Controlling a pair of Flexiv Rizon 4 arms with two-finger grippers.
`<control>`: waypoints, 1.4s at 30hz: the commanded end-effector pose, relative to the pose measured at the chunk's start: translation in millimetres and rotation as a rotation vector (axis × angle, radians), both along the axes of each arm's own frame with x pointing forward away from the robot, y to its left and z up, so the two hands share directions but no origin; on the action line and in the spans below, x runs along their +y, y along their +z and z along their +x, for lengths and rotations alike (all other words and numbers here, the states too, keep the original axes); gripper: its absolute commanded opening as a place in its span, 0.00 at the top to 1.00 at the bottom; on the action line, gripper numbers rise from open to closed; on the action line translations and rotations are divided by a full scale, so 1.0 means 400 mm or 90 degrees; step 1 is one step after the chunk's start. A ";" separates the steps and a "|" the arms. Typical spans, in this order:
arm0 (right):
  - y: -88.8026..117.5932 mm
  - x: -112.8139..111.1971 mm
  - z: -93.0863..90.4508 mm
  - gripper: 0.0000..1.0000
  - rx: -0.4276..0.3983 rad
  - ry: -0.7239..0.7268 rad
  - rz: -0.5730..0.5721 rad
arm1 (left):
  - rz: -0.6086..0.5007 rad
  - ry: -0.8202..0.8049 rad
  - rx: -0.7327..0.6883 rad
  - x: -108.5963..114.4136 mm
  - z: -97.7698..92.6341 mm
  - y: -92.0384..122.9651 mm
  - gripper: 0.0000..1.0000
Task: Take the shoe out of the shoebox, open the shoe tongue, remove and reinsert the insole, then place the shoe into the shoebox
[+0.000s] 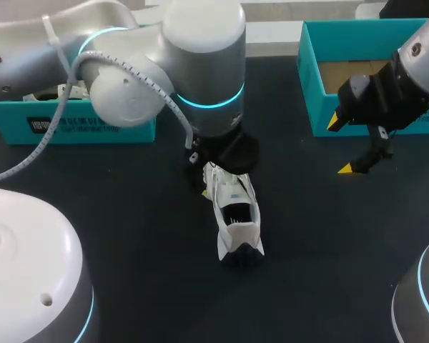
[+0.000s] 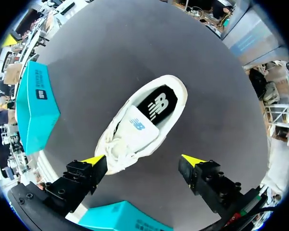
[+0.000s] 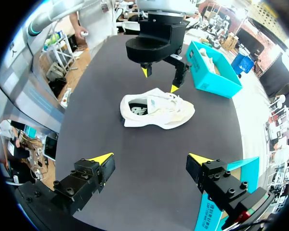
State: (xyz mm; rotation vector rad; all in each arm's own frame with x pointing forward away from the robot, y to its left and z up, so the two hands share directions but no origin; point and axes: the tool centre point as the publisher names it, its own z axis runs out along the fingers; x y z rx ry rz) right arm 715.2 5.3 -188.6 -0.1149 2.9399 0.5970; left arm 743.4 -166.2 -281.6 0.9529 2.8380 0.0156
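In the head view, the white shoe [image 1: 236, 214] stands on its sole near the middle of the dark table [image 1: 129, 236], outside both boxes, its toe end tucked under the wrist of the left arm [image 1: 200, 64], which hides the left jaws. A teal shoebox [image 1: 314, 78] sits open at the far right of the table, and a second teal box [image 1: 71, 121] lies at the far left. The right jaws hang just in front of the shoebox, well apart from the shoe, spread wide and empty. In the left wrist view, the left jaws are wide open and grip nothing. The shoe's laced toe lies between the yellow fingertips [image 2: 94, 160], close to one of them; whether it touches cannot be told. The tongue [image 2: 137, 127] lies over the laces, and the black insole [image 2: 159, 106] shows inside the shoe's opening. In the right wrist view, the right jaws stand wide open with bare table between them. The shoe lies ahead, side on, with the left jaws open above its toe and the second teal box just beyond.
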 end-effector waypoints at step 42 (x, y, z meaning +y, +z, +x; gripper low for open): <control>-0.003 0.002 0.002 0.00 0.000 0.000 -0.001 | -0.097 0.365 0.153 -0.135 -0.302 -0.165 0.00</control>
